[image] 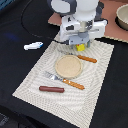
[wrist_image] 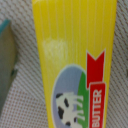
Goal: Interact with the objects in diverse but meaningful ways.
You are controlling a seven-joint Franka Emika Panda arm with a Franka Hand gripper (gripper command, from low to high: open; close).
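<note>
My gripper (image: 79, 44) hangs low over the far edge of the placemat, right above the yellow block (image: 80, 48). The wrist view is almost filled by that yellow block (wrist_image: 75, 60), a butter pack with a cow picture and a red label. One grey finger (wrist_image: 5, 50) shows beside it, with a strip of mat between the finger and the block, so the jaws stand apart from it. The brown sausage stick (image: 51, 89) lies near the mat's front. On the dark table at the exterior view's left lies the white-and-blue fish (image: 33, 46).
A tan round plate (image: 68, 66) sits mid-mat, with an orange-handled fork (image: 65, 80) in front of it and a knife (image: 87, 59) behind it. A brown board (image: 107, 27) and a round bowl (image: 122, 17) stand at the back right. A black cable (image: 30, 30) loops at the back left.
</note>
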